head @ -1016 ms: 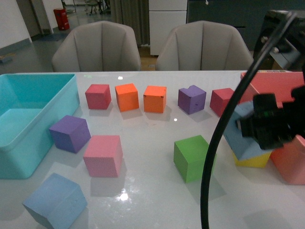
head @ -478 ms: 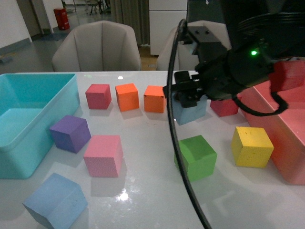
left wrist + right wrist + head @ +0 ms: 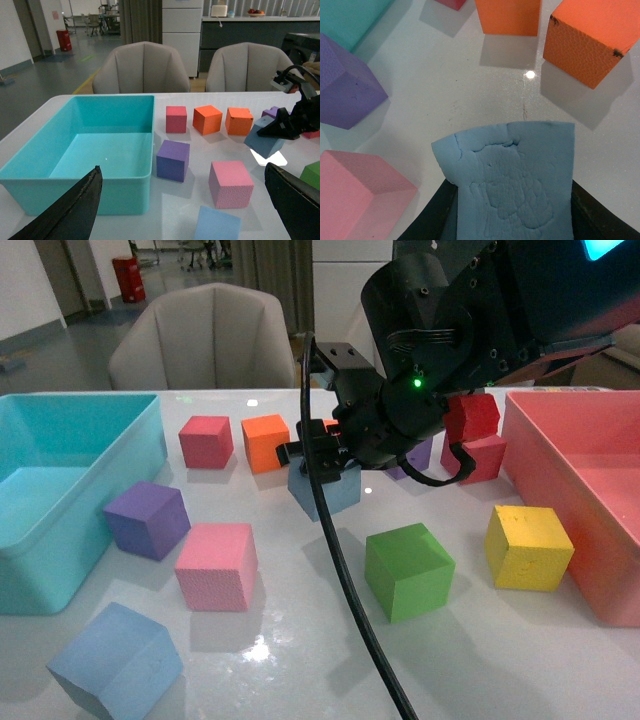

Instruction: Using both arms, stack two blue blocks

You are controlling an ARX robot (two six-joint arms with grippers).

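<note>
While the held blue block (image 3: 325, 490) hangs tilted just above the middle of the tabletop (image 3: 280, 640), clamped between the right arm's fingers (image 3: 600, 212), the step in hand looks to be carrying it to its partner. That partner, the resting blue block (image 3: 115, 660), sits skewed at the near edge, close to the left corner. To do this well, I judge the held cube should be raised clear of its neighbours and levelled so its lower face lies flat. It should then be turned to match the skew of the cube below before it is lowered. Its face looks creased in the right wrist view, so the foam probably gives, and it should be released only once it is seated square. The left arm's fingers (image 3: 75, 205) are spread wide with nothing between them and could steady the lower cube. A pink cube (image 3: 217, 565) stands between the two blue ones, and a straight low path would likely clip it. A purple cube (image 3: 147, 520) sits just beyond it, beside the turquoise bin (image 3: 60, 570). An orange cube (image 3: 266, 443) and a crimson cube (image 3: 206, 441) stand toward the far edge. A green cube (image 3: 408, 570) and a yellow cube (image 3: 528, 547) lie toward the right, near the red bin (image 3: 560, 500). A black cable (image 3: 350, 590) droops across the near middle and might drag on things.
</note>
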